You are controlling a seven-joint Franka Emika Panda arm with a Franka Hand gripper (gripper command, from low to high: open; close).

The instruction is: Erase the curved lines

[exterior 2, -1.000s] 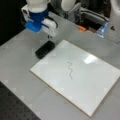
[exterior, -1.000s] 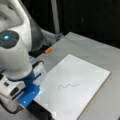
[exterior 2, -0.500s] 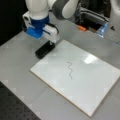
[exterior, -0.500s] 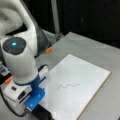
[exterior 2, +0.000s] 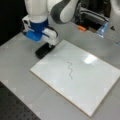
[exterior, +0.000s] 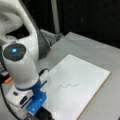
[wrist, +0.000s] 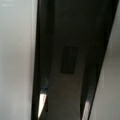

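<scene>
Curve lines (exterior 2: pixel 70 70): intact on the white board (exterior 2: pixel 95 82), nothing wiped yet.
Gripper (exterior 2: pixel 47 47): down over the black eraser (exterior 2: pixel 43 51) beside the board; grip cannot be told.

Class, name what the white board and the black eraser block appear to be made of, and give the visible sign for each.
White board: probably a glossy coated panel, since it shows a bright glare patch; its tan edge suggests a wood or fibreboard core. Eraser block, under the gripper: matte black, no shine, possibly plastic or felt; the look leaves it open.

Dark grey curve lines (exterior 2: pixel 70 70) — white board (exterior 2: pixel 95 82)
</scene>
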